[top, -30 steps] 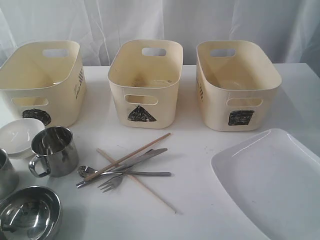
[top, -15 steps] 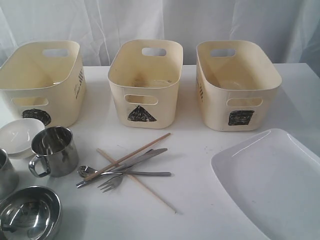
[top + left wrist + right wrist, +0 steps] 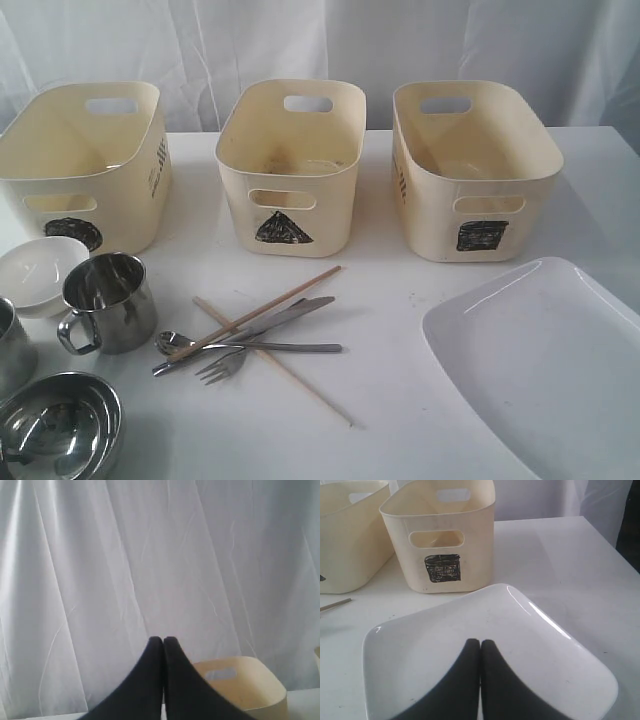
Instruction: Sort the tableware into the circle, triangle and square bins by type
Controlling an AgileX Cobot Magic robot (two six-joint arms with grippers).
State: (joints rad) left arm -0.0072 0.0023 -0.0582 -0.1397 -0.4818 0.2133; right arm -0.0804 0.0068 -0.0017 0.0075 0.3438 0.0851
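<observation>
Tableware lies on the table (image 3: 400, 420) in the lower part of the exterior view: white bowl (image 3: 35, 272), two mugs (image 3: 105, 300) and steel bowl (image 3: 60, 435) at lower left, crossed chopsticks (image 3: 295, 292), knife (image 3: 300, 310), spoon (image 3: 168, 342) and fork (image 3: 218, 370) at lower middle, plate (image 3: 545, 370) at lower right. Circle bin (image 3: 120, 215), triangle bin (image 3: 330, 215) and square bin (image 3: 430, 215) stand in a row across the upper part. Both pincers are closed tight on nothing, the left gripper (image 3: 163, 641) before a curtain (image 3: 150, 555), the right gripper (image 3: 480, 642) before the plate.
</observation>
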